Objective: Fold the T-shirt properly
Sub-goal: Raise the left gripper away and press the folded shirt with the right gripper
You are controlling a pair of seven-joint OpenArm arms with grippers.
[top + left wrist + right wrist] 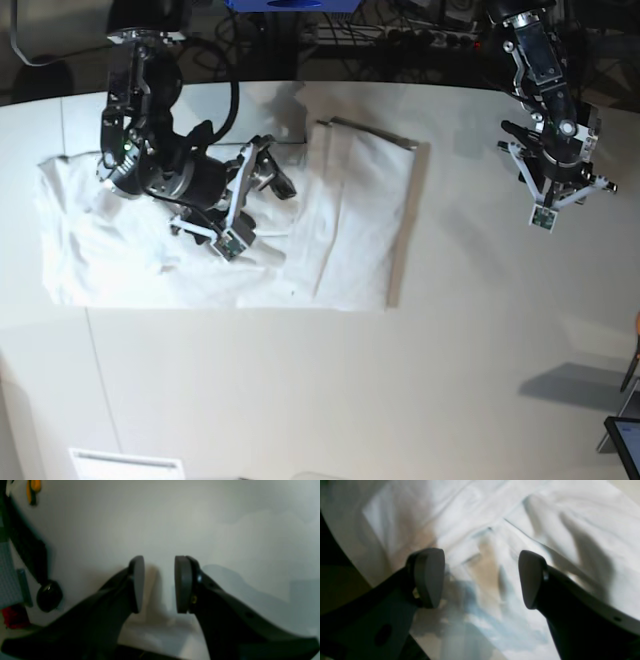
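We see the T-shirt (pixel 215 240) spread on the left part of the table (pixel 330 390), its right side already folded over, with our right gripper (pixel 481 578) wide open and empty just above the wrinkled cloth. Our left gripper (pixel 159 585), part open and empty, hangs over bare table, well apart from it. If the right jaws close here, we judge they may pinch several layers or one loose wrinkle, dragging the finished fold askew.

Off-white tabletop (pixel 300 390), cables (pixel 400 25) behind.

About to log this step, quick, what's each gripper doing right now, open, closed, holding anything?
Left gripper: open, holding nothing, over bare tabletop.
Right gripper: open, nothing between the jaws, over the T-shirt.
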